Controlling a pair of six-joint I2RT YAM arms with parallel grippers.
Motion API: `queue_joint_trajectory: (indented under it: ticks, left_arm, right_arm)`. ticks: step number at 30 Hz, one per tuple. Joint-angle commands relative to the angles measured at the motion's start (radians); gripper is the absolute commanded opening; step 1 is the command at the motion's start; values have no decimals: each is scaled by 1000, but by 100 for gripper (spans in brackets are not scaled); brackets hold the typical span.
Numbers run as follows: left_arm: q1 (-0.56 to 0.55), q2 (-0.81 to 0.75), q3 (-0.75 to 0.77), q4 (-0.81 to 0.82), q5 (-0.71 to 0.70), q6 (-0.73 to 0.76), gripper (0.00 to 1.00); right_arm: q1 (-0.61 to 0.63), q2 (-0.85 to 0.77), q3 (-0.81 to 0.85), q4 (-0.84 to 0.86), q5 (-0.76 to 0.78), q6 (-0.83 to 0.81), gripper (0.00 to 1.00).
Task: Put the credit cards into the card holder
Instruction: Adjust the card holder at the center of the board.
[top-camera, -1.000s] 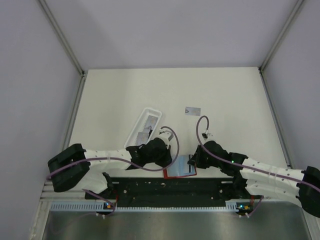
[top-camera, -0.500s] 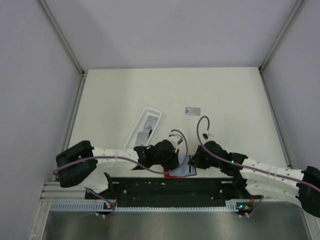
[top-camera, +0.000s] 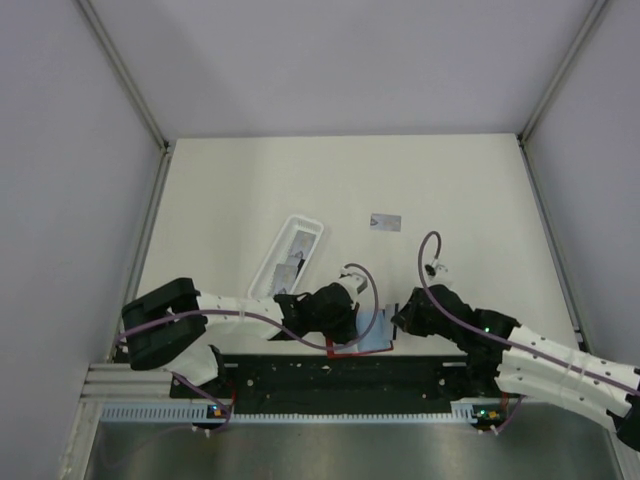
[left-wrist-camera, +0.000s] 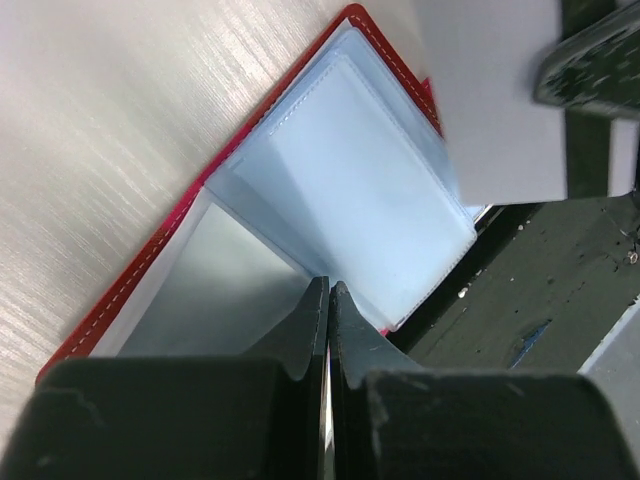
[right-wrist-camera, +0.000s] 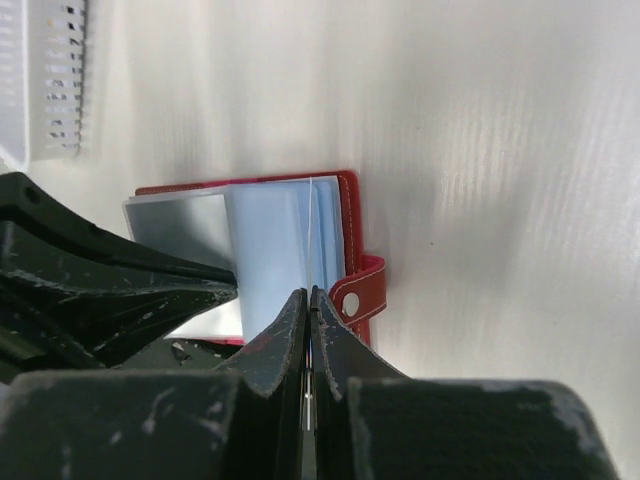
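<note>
At the near edge of the counter (top-camera: 250, 180), just in front of the arm bases, one red card holder (right-wrist-camera: 350, 225) lies open with its pale pockets up and its clasp tab sticking out to the side. A pale pocket leaf (left-wrist-camera: 215, 300) lies flat in one half of it. A credit card (top-camera: 386, 221) lies alone farther out on the counter. One long white tray (top-camera: 303, 220) holds more grey cards, too small to count. The left fingers (left-wrist-camera: 300, 330) are pressed together, tips at the edge of a pocket leaf in the holder; whether they pinch anything cannot be told. The right fingers (right-wrist-camera: 285, 330) are closed, pinching a grey credit card and holding it raised.
</note>
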Motion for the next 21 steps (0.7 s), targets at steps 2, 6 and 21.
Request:
queue_joint_trajectory:
  ticks: [2, 6, 21]
  left_arm:
    - [-6, -10, 19, 25, -10, 3, 0]
    - [-7, -62, -3, 6, -28, -3, 0]
    - [-6, -281, -142, -50, -152, -46, 0]
  right_arm:
    - [9, -80, 118, -108, 110, -63, 0]
    - [10, -63, 166, -73, 81, -114, 0]
    - [16, 250, 106, 296, -180, -83, 0]
